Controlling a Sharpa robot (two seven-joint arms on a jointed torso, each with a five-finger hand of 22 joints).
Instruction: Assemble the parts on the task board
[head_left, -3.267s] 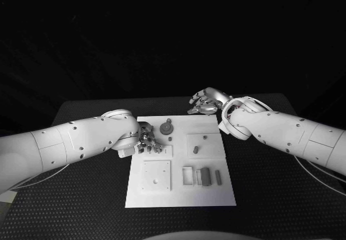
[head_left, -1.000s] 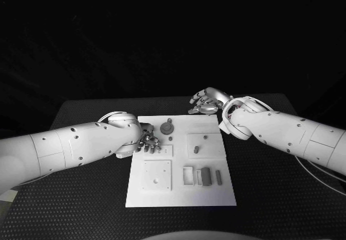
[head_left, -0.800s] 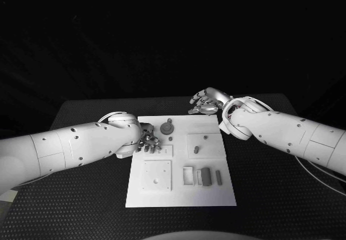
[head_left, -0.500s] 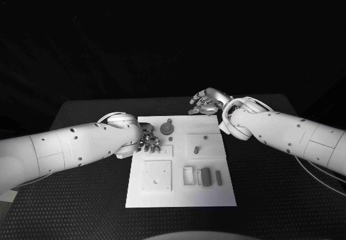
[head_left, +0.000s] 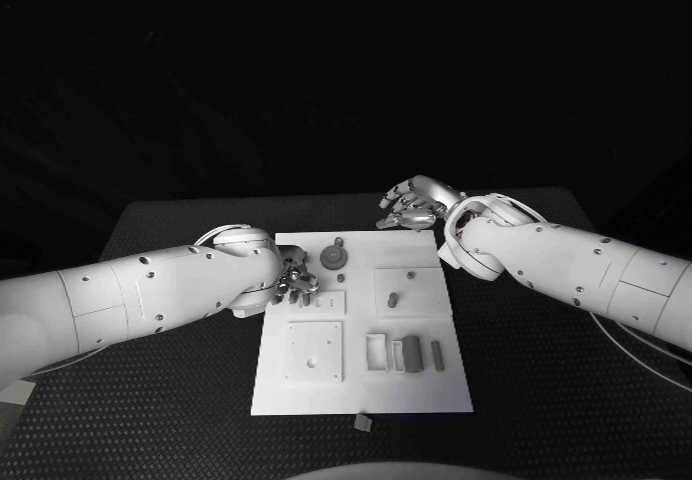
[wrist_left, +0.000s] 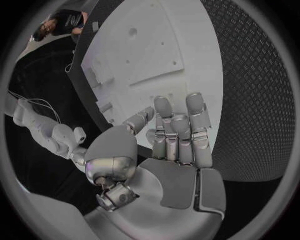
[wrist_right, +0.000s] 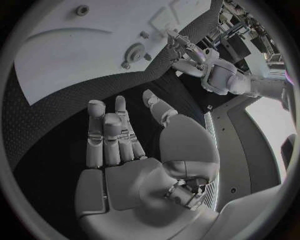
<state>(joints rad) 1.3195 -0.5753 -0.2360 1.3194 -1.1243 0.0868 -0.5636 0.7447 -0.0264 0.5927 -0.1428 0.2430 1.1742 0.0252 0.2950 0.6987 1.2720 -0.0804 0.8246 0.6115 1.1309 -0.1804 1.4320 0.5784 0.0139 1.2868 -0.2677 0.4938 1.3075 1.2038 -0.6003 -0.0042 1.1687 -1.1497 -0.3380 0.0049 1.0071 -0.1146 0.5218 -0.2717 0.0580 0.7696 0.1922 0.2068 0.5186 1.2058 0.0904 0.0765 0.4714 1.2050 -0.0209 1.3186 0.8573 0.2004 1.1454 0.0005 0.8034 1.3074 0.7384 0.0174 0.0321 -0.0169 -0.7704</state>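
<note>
The white task board (head_left: 361, 385) lies mid-table. On it I see a round grey part with a pin (head_left: 335, 256), a short peg (head_left: 392, 297) and grey bars (head_left: 411, 352) beside white slots. My left hand (head_left: 296, 283) hovers at the board's left edge, fingers loosely bent, thumb apart; the left wrist view shows the left hand (wrist_left: 178, 135) holding nothing above the board (wrist_left: 144, 50). My right hand (head_left: 411, 205) hangs beyond the board's far right corner; in the right wrist view the right hand (wrist_right: 112, 135) is half bent and empty.
A small grey piece (head_left: 362, 423) lies on the black table just in front of the board's near edge. A square white plate (head_left: 313, 350) sits on the board's near left part. Black table surface surrounds the board on all sides.
A small grey piece has appeared on the table in front of the board's near edge. Both hands have stayed where they were.
</note>
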